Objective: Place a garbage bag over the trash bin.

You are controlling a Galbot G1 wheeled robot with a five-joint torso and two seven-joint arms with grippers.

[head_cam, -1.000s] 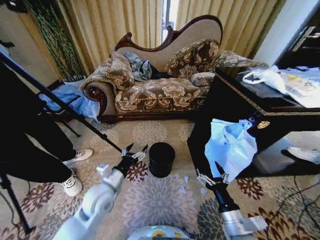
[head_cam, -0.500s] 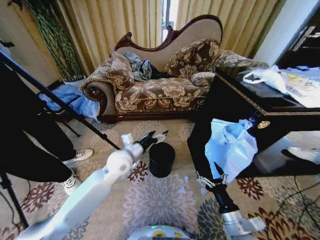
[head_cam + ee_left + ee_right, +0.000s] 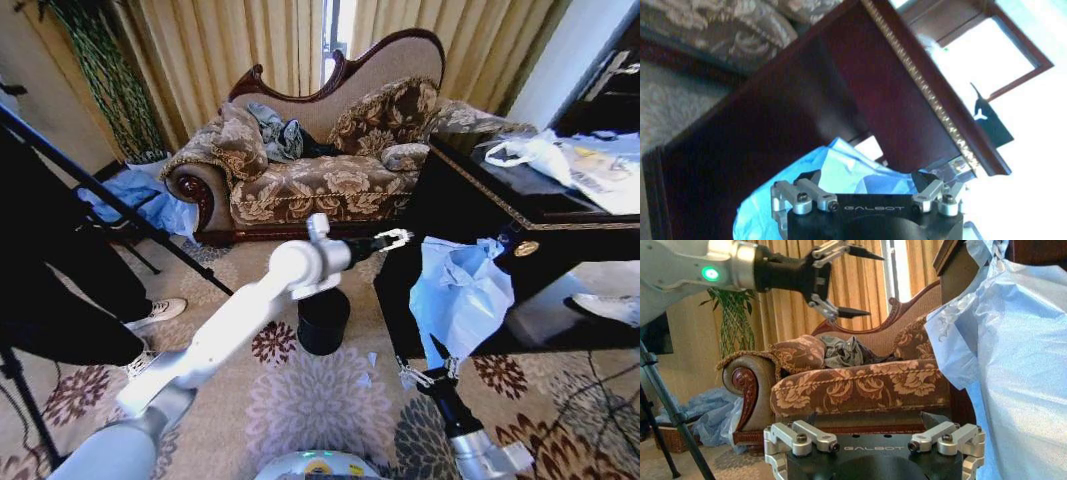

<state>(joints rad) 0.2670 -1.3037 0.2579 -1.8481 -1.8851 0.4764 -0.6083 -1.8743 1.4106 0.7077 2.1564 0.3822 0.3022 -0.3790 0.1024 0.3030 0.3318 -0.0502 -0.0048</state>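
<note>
The garbage bag (image 3: 462,292), thin pale blue film, hangs crumpled off the edge of a dark cabinet (image 3: 520,215). My left arm reaches across at mid height, and its left gripper (image 3: 396,238) is open just short of the bag's upper left edge. In the left wrist view the bag (image 3: 847,172) lies right beyond the open left gripper (image 3: 867,182). The black trash bin (image 3: 322,322) stands upright on the carpet under that arm, its rim partly hidden. My right gripper (image 3: 430,374) is open just below the bag's lower tip. The right wrist view has the bag (image 3: 1020,380) close alongside the right gripper (image 3: 870,422).
A patterned sofa (image 3: 320,180) with clothes stands behind the bin. A larger blue plastic bundle (image 3: 140,200) lies left of the sofa. A white plastic bag (image 3: 530,152) and papers sit on the cabinet top. A tripod leg (image 3: 110,200) and a person's legs (image 3: 70,300) are at the left.
My left arm has swung up and to the right, from the carpet beside the bin to the bag's upper edge. The right gripper has stayed below the bag.
</note>
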